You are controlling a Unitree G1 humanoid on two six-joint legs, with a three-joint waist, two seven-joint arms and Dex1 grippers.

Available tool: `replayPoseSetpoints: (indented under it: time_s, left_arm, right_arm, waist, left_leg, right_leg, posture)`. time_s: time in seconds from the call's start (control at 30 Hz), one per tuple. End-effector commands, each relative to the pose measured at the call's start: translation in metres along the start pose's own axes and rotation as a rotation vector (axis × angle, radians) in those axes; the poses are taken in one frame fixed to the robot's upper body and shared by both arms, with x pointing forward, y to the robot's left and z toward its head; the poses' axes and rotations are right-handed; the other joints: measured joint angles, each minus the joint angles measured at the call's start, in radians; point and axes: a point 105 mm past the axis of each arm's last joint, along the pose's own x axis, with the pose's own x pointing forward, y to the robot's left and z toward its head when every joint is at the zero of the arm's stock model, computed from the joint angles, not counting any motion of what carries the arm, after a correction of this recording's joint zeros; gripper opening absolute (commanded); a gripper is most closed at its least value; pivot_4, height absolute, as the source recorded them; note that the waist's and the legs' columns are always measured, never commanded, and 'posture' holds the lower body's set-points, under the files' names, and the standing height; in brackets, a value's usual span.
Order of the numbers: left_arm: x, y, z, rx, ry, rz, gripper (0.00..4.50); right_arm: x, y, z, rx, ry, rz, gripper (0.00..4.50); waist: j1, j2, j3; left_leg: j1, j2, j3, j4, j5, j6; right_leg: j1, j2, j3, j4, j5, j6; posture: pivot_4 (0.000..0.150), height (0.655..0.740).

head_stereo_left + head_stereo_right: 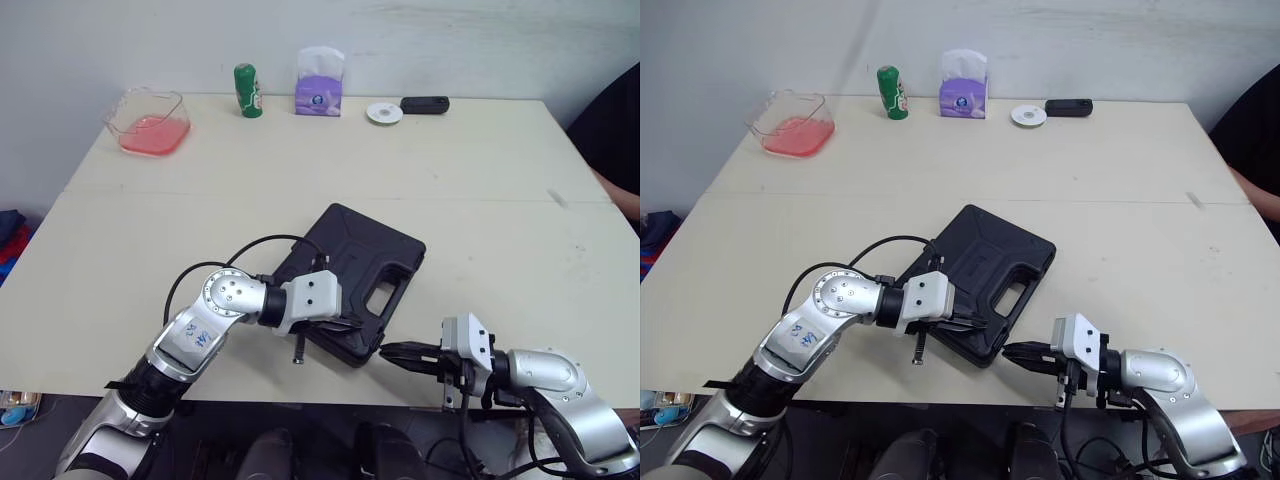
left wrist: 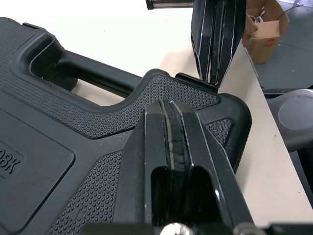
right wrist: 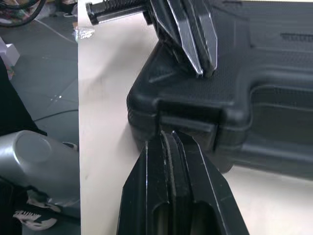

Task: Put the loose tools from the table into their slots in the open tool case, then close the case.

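Note:
The black tool case (image 1: 355, 270) lies closed on the cream table (image 1: 480, 200), its handle toward the right. My left gripper (image 1: 352, 327) is shut and presses down on the lid's near corner (image 2: 195, 93). My right gripper (image 1: 392, 352) is shut too, its tip touching the latch (image 3: 188, 125) on the case's handle side. In the left wrist view my right gripper (image 2: 215, 49) points at the same corner from the opposite side.
Along the far edge stand a clear container with red liquid (image 1: 150, 122), a green can (image 1: 247, 91), a purple tissue pack (image 1: 319, 83), a white disc (image 1: 384, 113) and a black device (image 1: 425, 104). A person's arm (image 1: 615, 150) shows at the right.

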Motion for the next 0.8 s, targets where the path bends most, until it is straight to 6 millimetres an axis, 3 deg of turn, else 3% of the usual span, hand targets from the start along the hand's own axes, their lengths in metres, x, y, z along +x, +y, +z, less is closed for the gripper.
replayPoseSetpoints:
  time_s: [0.03,0.5,0.6,0.7,0.8]
  left_arm:
    - [0.006,-0.016,-0.048,-0.137,0.159,-0.032,0.04]
    - [0.003,-0.019,-0.061,-0.169,0.191,-0.036,0.04]
    - [-0.005,-0.007,-0.047,-0.111,0.087,0.039,0.04]
    - [-0.031,0.014,-0.027,-0.010,-0.023,0.159,0.04]
    - [-0.065,0.031,-0.024,0.063,-0.031,0.269,0.04]
  right_arm:
    - [0.007,0.000,0.022,-0.057,-0.073,0.007,0.00]
    - [0.013,-0.006,0.018,-0.049,-0.085,-0.011,0.00]
    - [0.004,-0.012,0.016,-0.060,-0.056,-0.012,0.00]
    - [-0.015,-0.023,0.014,-0.099,0.004,-0.024,0.00]
    - [-0.035,-0.034,0.015,-0.112,0.051,-0.034,0.00]
  waist:
    - [-0.002,0.000,0.000]
    - [-0.007,0.001,-0.001]
    - [-0.010,0.001,-0.001]
    - [-0.010,0.002,-0.001]
    - [-0.003,0.003,0.002]
  left_leg:
    - [0.000,0.000,0.000,0.000,0.000,0.000]
    - [0.002,0.004,0.001,-0.001,-0.001,-0.003]
    - [0.002,0.004,0.001,-0.001,-0.001,-0.003]
    - [0.002,0.005,0.001,-0.002,-0.002,-0.003]
    - [0.000,0.005,0.001,-0.002,-0.002,-0.003]
  right_leg:
    - [0.000,0.000,0.000,0.000,0.000,0.000]
    - [-0.001,0.002,0.000,0.003,-0.002,-0.004]
    - [-0.001,0.003,0.000,0.003,-0.002,-0.004]
    - [-0.002,0.002,0.000,0.003,-0.002,-0.005]
    - [-0.004,0.002,-0.002,0.002,-0.002,-0.005]
  posture:
    - [0.150,0.7400]
    - [0.150,0.7400]
    - [0.150,0.7400]
    - [0.150,0.7400]
    - [0.150,0.7400]
